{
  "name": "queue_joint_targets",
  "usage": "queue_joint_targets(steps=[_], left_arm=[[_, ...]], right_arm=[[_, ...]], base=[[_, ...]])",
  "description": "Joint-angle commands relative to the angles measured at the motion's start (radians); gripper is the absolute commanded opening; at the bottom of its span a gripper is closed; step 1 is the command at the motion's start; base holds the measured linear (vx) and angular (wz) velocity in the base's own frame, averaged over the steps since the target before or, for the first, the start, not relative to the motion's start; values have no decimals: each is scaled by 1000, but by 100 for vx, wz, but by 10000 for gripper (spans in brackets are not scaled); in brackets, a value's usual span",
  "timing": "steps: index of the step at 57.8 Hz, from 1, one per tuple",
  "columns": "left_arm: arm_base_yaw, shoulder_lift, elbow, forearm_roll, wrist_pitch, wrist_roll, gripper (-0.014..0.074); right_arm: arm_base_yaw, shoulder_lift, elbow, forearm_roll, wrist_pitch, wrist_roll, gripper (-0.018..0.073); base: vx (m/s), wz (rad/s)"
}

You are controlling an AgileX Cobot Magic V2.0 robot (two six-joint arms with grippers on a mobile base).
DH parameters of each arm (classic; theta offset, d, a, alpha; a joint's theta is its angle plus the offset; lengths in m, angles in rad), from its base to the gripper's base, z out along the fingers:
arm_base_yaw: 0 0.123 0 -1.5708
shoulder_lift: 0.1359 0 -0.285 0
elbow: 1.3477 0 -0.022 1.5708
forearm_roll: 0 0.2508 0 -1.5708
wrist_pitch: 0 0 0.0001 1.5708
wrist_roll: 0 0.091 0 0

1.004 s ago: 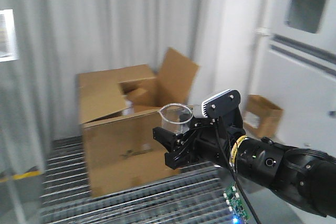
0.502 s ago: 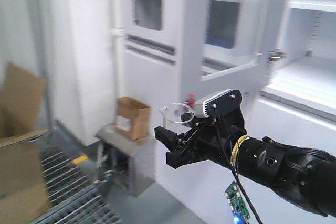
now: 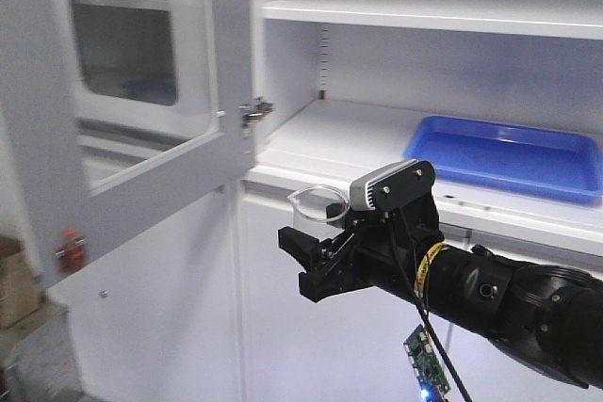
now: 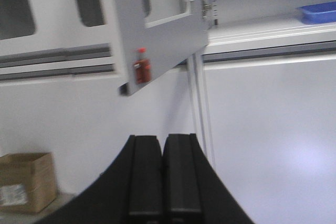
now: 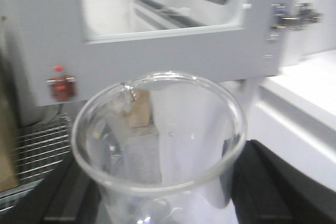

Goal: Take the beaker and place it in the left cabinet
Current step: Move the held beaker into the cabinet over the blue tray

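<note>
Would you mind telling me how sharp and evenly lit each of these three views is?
Front-facing view: right gripper and beaker fairly crisp, the door of the left cabinet softer. Left wrist view: smeared throughout, the shut left gripper a flat black shape. Right wrist view: beaker close and hazy, the shelf at right washed out white.

You see a blue tray [image 3: 504,154] far right, a brown box [image 3: 11,280] low left, and a small red thing [image 3: 68,249] near it.

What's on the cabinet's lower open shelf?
A blue tray sits toward the right of the cabinet shelf; nothing else shows on it. The tray's right end is cut off. The right gripper, holding the beaker, covers some front edge.
</note>
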Motion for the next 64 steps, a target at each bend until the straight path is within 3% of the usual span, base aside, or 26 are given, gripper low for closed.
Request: queue_joint_targets(steps=[1,36,64], left_arm=[[-1,-17,16,-3,-84,-3,1],[-1,-17,16,-3,-84,-3,1],[-1,-17,16,-3,-84,-3,1]], right_arm=[[-4,-49,-28,23,-64,2,-9],[-4,-49,-28,23,-64,2,-9],[-4,-49,-28,23,-63,2,-9]], base=[[24,-51],[25,-40],[23,-16]])
